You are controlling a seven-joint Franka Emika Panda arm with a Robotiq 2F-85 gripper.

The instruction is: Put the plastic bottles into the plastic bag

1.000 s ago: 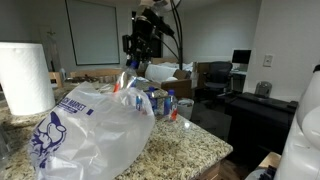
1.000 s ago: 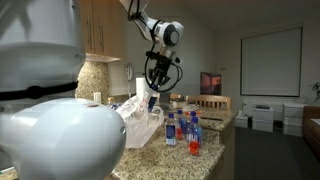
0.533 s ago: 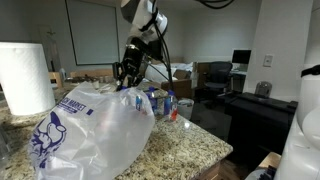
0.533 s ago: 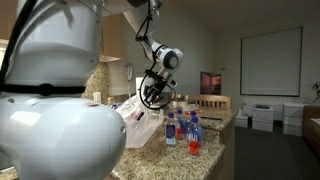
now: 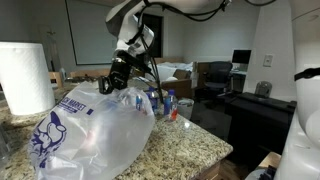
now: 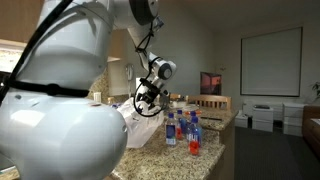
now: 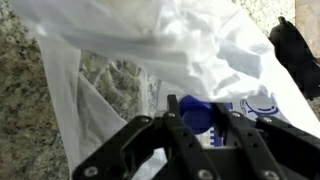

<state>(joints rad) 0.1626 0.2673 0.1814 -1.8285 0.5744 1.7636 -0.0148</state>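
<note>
My gripper (image 7: 197,106) is shut on a small plastic bottle (image 7: 197,118), whose blue cap shows between the fingers in the wrist view. It hangs inside the crinkly whitish plastic bag (image 7: 215,45). In both exterior views the gripper (image 5: 109,84) (image 6: 141,102) is low at the top of the bag (image 5: 90,130) (image 6: 143,126). Several more bottles (image 5: 165,102) (image 6: 186,128) stand upright on the counter beyond the bag, one with red-orange colouring (image 6: 194,142).
A white paper towel roll (image 5: 25,78) stands by the bag on the granite counter (image 5: 195,148). The counter's edge is close to the bottles. Desks, chairs and boxes fill the room behind.
The arm has come down and toward the bag with the bottle; the gripper was well above the bag a second ago and now sits at its top.
</note>
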